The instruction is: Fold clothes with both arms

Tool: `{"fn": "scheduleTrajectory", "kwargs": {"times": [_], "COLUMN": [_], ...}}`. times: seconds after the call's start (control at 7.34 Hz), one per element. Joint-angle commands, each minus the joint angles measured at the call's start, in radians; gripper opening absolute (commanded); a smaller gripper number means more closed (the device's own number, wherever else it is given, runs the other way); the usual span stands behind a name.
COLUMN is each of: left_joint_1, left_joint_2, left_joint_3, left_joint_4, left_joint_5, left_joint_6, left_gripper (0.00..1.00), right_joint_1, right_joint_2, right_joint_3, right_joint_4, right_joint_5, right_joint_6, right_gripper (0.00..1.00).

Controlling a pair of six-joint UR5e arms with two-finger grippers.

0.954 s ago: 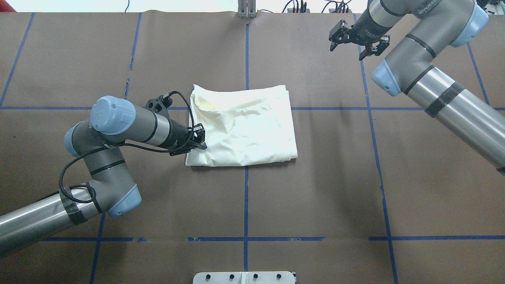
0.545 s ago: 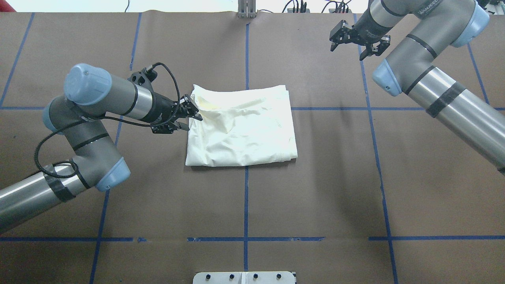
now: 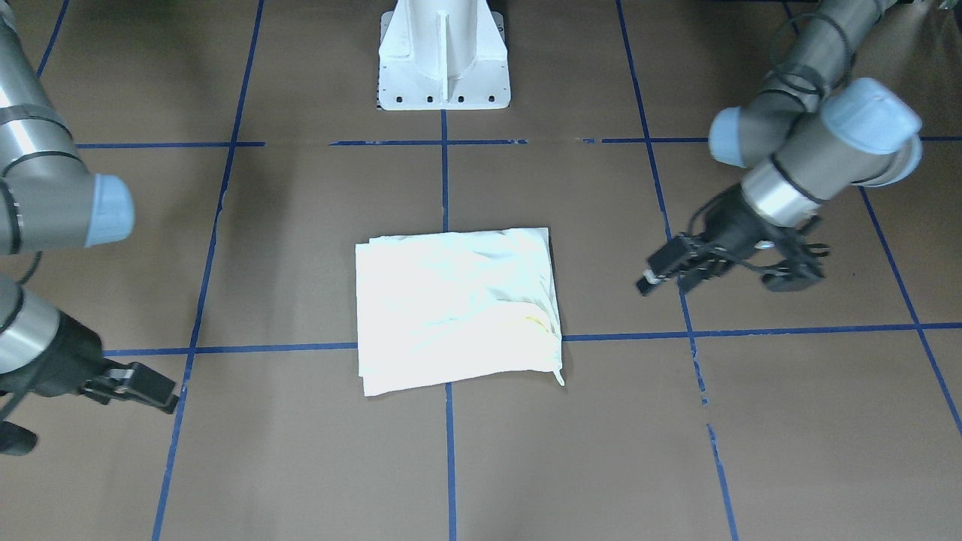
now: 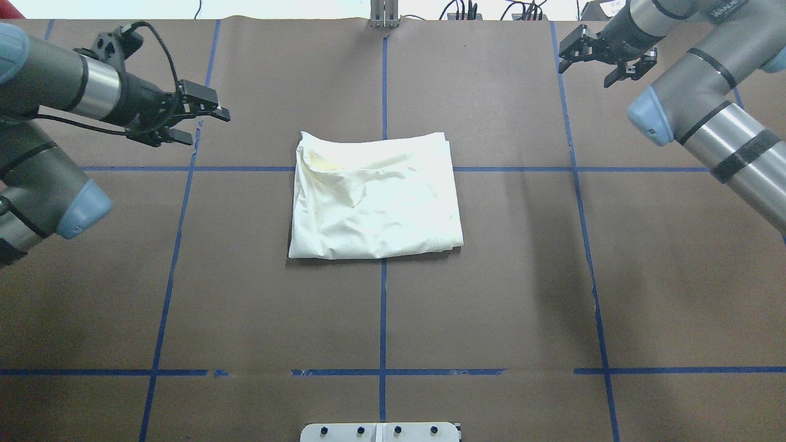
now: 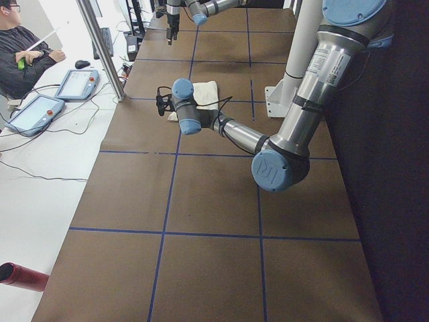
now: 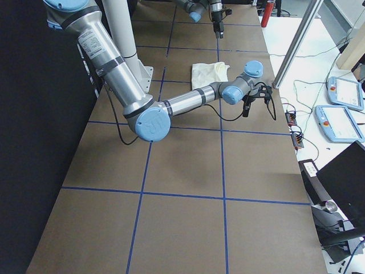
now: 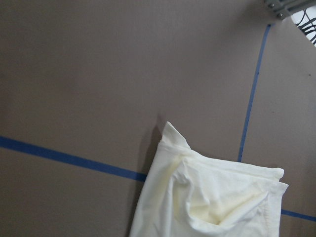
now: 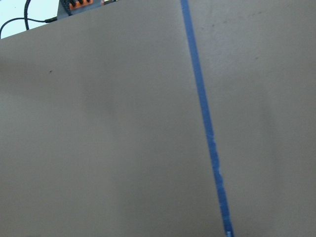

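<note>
We judge the folding done or nearly so. The shirt (image 4: 374,196) lies as a squarish cream packet at the middle of the worktop (image 4: 491,294), a little toward the far edge, plain side up, and neither tool touches it. What is left, as we read it, is to clear off cleanly.

To do that well, we should hold both tools high and well apart from the cloth, so no finger catches a layer. We should also check the packet's far-left corner, which puffs and creases. If we press it, we come straight down and drag nothing.

The left tool (image 4: 207,126) hangs near the worktop's far-left corner, jaws apart and empty, pointing toward the shirt. The left arm (image 4: 55,86) is bent sharply by the left edge. The right tool (image 4: 586,72) hangs near the far-right corner, jaws likewise apart and empty. The right arm (image 4: 724,141) is bent sharply by the right edge.
</note>
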Motion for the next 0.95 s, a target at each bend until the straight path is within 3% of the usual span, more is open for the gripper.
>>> {"fn": "scheduleTrajectory", "kwargs": {"times": [0.0, 0.14, 0.41, 0.68, 0.82], "left_joint_1": [-0.190, -0.285, -0.448, -0.564, -0.567], "left_joint_2": [0.166, 0.226, 0.255, 0.284, 0.328], "left_joint_3": [0.001, 0.005, -0.002, -0.018, -0.028], "left_joint_4": [0.002, 0.045, 0.303, 0.491, 0.502], "left_joint_5": [0.001, 0.008, 0.078, 0.099, 0.096], "left_joint_6": [0.407, 0.588, 1.109, 1.573, 1.622], "left_gripper": [0.99, 1.00, 1.00, 1.00, 1.00], "right_joint_1": [0.101, 0.153, 0.221, 0.281, 0.284], "right_joint_2": [-0.078, -0.121, -0.277, -0.372, -0.432], "right_joint_3": [0.011, 0.017, 0.121, 0.213, 0.262], "right_joint_4": [-0.085, -0.148, -0.226, -0.338, -0.333], "right_joint_5": [0.003, 0.003, 0.004, 0.047, 0.046], "right_joint_6": [-0.278, -0.448, -0.656, -0.709, -0.699], "right_gripper": [1.00, 1.00, 1.00, 1.00, 1.00]}}
